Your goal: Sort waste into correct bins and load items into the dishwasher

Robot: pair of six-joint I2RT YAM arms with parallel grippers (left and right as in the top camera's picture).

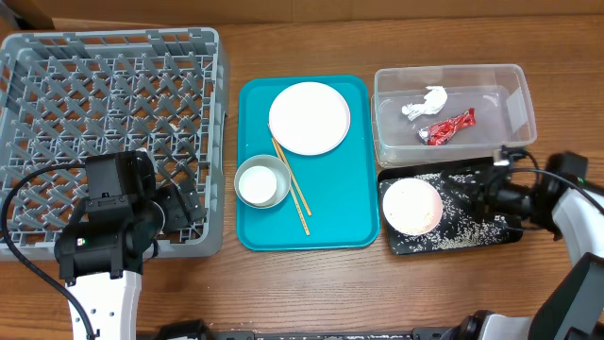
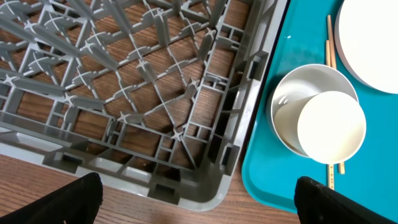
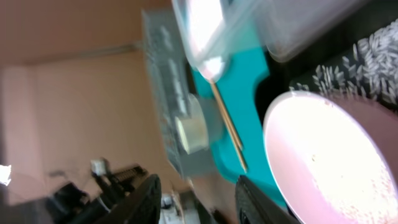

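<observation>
The grey dish rack (image 1: 113, 123) stands at the left. On the teal tray (image 1: 349, 208) lie the large white plate (image 1: 310, 117), the small bowl (image 1: 261, 181) and the chopsticks (image 1: 291, 187). The clear tub (image 1: 453, 76) holds the white tissue (image 1: 425, 102) and the red wrapper (image 1: 447, 127). The black tray (image 1: 453, 241) holds the small pink bowl and loose rice (image 1: 472, 217). My left gripper (image 2: 199, 199) is open and empty over the rack's front right corner (image 2: 205, 180), beside the bowl (image 2: 317, 118). My right gripper (image 3: 199, 202) is open, turned sideways, just beside the small pink bowl. No brown lump shows.
The teal tray lies between the rack and the two bins. Bare wooden table runs along the front edge. A black cable (image 1: 28, 255) trails by the left arm, and another runs over the black tray's right end (image 1: 514, 156).
</observation>
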